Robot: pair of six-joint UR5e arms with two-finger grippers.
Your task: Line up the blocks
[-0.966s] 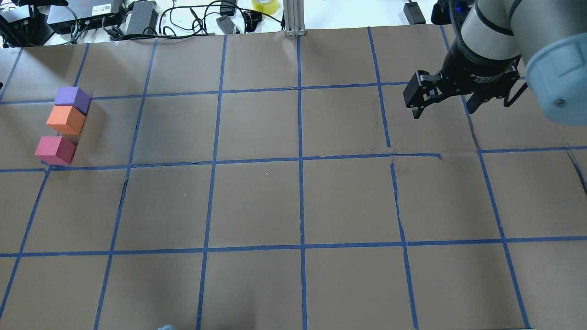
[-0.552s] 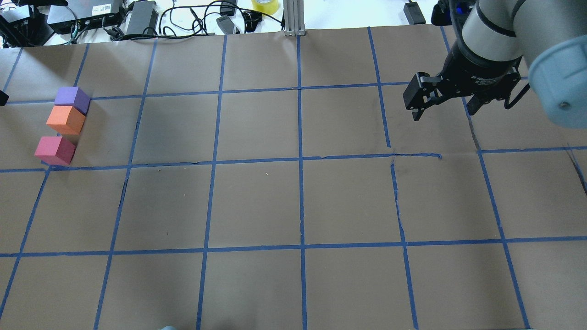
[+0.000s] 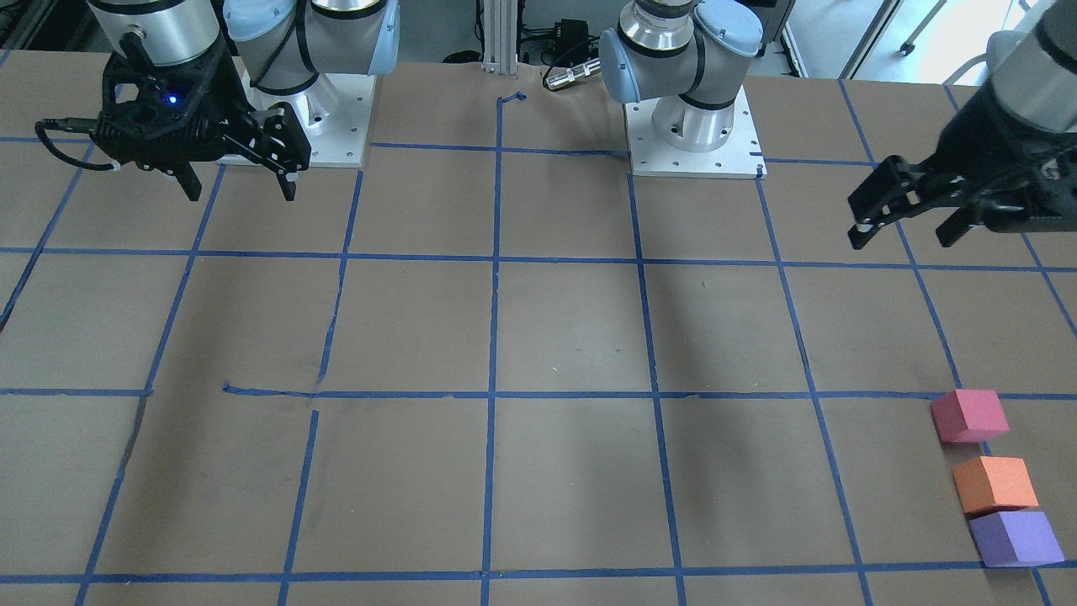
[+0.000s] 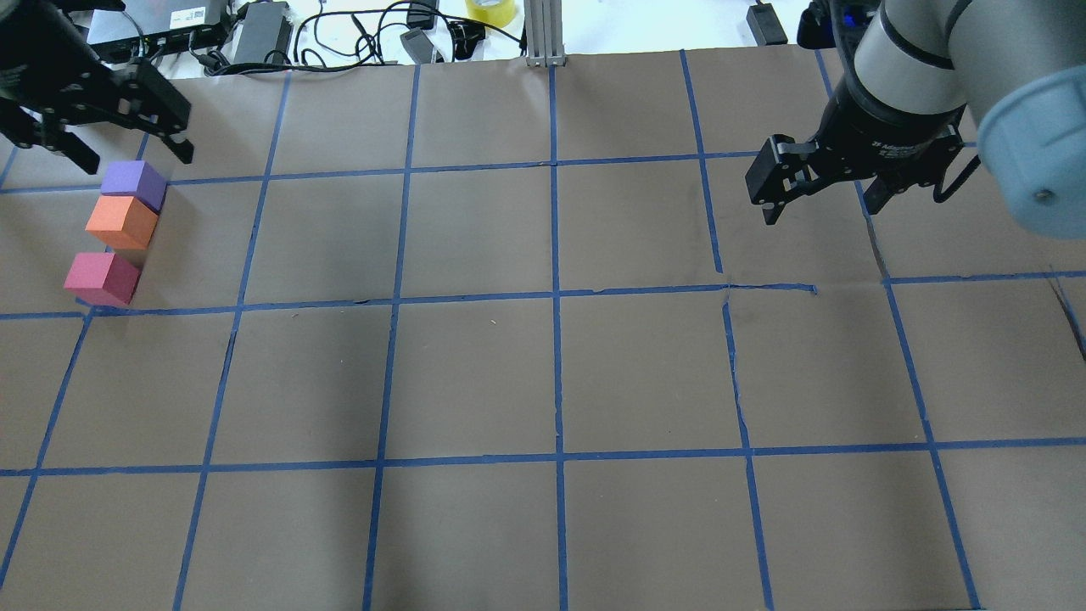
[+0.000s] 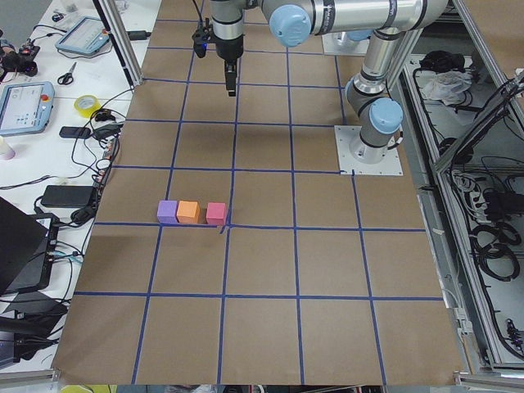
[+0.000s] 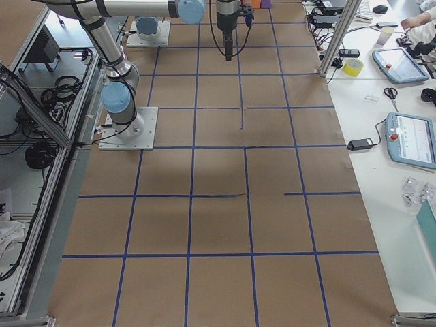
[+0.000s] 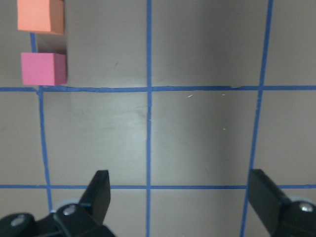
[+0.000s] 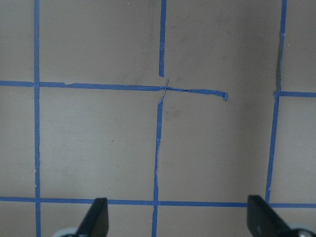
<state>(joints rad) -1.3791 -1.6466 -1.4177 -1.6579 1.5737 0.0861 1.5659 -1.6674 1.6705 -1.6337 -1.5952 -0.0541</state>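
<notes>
Three foam cubes stand in a row at the table's far left: purple block (image 4: 133, 184), orange block (image 4: 121, 221) touching it, and pink-red block (image 4: 102, 277) a small gap away. They also show in the front view as pink-red (image 3: 969, 415), orange (image 3: 994, 484) and purple (image 3: 1015, 539). My left gripper (image 4: 134, 158) is open and empty, raised high, nearer me than the blocks. Its wrist view shows the orange (image 7: 40, 16) and pink-red (image 7: 43, 68) blocks ahead of the open left gripper (image 7: 180, 197). My right gripper (image 4: 820, 208) is open and empty, raised at the far right.
The table (image 4: 551, 373) is brown paper with a blue tape grid. Cables, power bricks and a yellow tape roll (image 4: 490, 10) lie past its far edge, beside a metal post (image 4: 543, 34). The arm bases (image 3: 690, 126) stand at the robot's side.
My left gripper has come into the overhead view at the top left and now hangs high above the table. The right gripper and the blocks have barely moved.
</notes>
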